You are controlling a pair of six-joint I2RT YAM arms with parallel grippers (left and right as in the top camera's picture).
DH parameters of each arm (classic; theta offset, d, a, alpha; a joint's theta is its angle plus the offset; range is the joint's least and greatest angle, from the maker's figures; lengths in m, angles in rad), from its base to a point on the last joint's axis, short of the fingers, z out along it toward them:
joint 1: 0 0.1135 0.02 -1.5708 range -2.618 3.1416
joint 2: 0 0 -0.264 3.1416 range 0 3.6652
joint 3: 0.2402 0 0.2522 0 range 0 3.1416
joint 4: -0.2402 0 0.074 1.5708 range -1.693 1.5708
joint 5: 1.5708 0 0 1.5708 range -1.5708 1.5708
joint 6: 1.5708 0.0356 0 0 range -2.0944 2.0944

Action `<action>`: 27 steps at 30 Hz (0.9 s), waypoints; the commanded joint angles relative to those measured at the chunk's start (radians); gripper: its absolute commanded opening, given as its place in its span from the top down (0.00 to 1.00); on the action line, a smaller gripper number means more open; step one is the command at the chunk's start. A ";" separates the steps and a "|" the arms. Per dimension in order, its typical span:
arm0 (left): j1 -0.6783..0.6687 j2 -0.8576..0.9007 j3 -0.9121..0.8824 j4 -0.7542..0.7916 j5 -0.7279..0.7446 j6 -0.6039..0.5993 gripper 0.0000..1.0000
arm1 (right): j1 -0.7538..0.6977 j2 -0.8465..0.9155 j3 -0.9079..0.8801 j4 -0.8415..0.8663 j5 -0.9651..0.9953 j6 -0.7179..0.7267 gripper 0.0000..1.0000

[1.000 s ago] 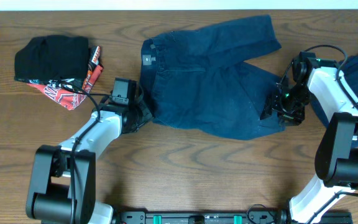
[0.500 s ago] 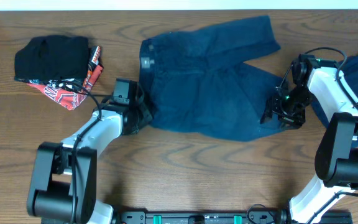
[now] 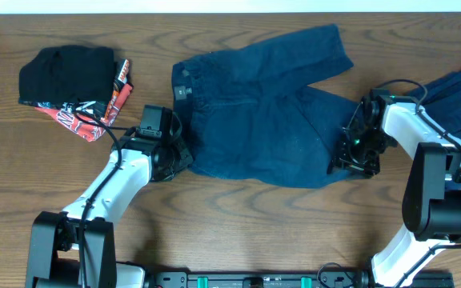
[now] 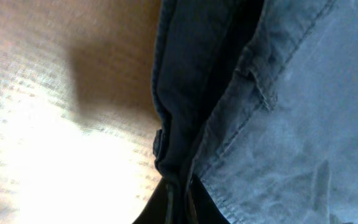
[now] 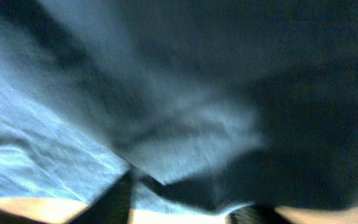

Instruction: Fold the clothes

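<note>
Where trousers (image 3: 254, 104) lie spread mid-table, table (image 3: 238, 216) wood shows along near side. Folded pile (image 3: 74, 80) far left; second garment (image 3: 458, 84) at right edge. Left wrist view alone shows left gripper (image 4: 178, 198) pinched on trousers' left edge. Right gripper (image 3: 346, 156) at trousers' right end; wrist view blurred, grip cannot be told.

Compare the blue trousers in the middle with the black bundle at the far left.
The trousers are blue; the bundle is black, over red patterned cloth. The trousers lie spread out flat; the bundle is folded compact. The trousers cover far more of the table than the bundle. Both are soft cloth.
</note>
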 commanded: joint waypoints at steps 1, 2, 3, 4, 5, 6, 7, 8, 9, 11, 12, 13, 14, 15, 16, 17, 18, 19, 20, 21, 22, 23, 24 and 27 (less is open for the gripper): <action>0.003 -0.008 -0.007 -0.021 -0.005 0.029 0.94 | 0.025 0.001 -0.007 0.020 -0.038 0.023 0.84; 0.003 -0.008 -0.007 -0.025 -0.005 0.029 0.94 | 0.028 0.001 -0.006 0.026 -0.036 0.025 0.97; 0.003 -0.008 -0.006 -0.027 -0.005 0.030 0.94 | 0.028 0.001 -0.006 0.031 -0.029 0.025 0.99; 0.003 -0.008 -0.006 -0.031 -0.004 0.043 0.94 | 0.027 0.000 -0.005 0.033 -0.023 0.026 0.99; 0.003 -0.011 -0.006 -0.035 -0.005 0.055 0.94 | 0.023 -0.005 -0.001 0.033 -0.014 0.025 0.99; 0.003 -0.016 -0.006 -0.043 -0.004 0.066 0.94 | 0.017 -0.012 0.005 0.025 -0.008 0.025 0.99; 0.003 -0.024 -0.006 -0.053 -0.004 0.075 0.94 | 0.010 -0.028 0.017 -0.001 -0.007 0.025 0.99; 0.003 -0.035 -0.006 -0.064 -0.003 0.090 0.94 | 0.003 -0.045 0.031 -0.029 -0.007 0.018 0.99; 0.003 -0.052 -0.006 -0.077 -0.001 0.106 0.94 | -0.008 -0.076 0.055 -0.083 -0.008 -0.002 0.99; 0.003 -0.094 -0.006 -0.105 -0.001 0.129 0.94 | -0.026 -0.130 0.110 -0.204 -0.008 -0.043 0.99; 0.003 -0.125 -0.006 -0.122 -0.001 0.143 0.94 | -0.039 -0.167 0.158 -0.294 -0.007 -0.083 0.99; 0.003 -0.154 -0.006 -0.134 -0.002 0.154 0.94 | -0.050 -0.194 0.196 -0.353 -0.002 -0.113 0.99; 0.003 -0.187 -0.006 -0.135 -0.003 0.160 0.94 | -0.060 -0.218 0.233 -0.395 0.010 -0.134 0.99; 0.003 -0.214 -0.006 -0.126 -0.007 0.159 0.94 | -0.069 -0.238 0.270 -0.418 0.027 -0.147 0.99; 0.003 -0.237 -0.006 -0.108 -0.014 0.159 0.94 | -0.078 -0.253 0.310 -0.420 0.049 -0.152 0.99; 0.003 -0.258 -0.006 -0.079 -0.032 0.159 0.94 | -0.086 -0.264 0.343 -0.393 0.063 -0.151 0.97; 0.003 -0.272 -0.006 -0.051 -0.053 0.159 0.94 | -0.091 -0.272 0.362 -0.327 0.063 -0.144 0.83; 0.003 -0.277 -0.006 -0.029 -0.071 0.159 0.94 | -0.091 -0.278 0.364 -0.268 0.061 -0.131 0.62; 0.003 -0.277 -0.006 -0.009 -0.082 0.159 0.94 | -0.089 -0.282 0.362 -0.219 0.059 -0.124 0.52; 0.003 -0.272 -0.006 0.006 -0.085 0.159 0.94 | -0.085 -0.281 0.362 -0.193 0.059 -0.124 0.51; 0.003 -0.266 -0.006 0.013 -0.085 0.159 0.94 | -0.081 -0.280 0.360 -0.187 0.059 -0.122 0.51; 0.002 -0.257 -0.006 0.012 -0.085 0.159 0.94 | -0.075 -0.278 0.354 -0.189 0.059 -0.121 0.51; 0.002 -0.249 -0.007 0.010 -0.084 0.158 0.94 | -0.069 -0.278 0.345 -0.199 0.059 -0.121 0.51; 0.002 -0.219 -0.007 0.008 -0.084 0.155 0.94 | -0.049 -0.278 0.301 -0.262 0.060 -0.122 0.51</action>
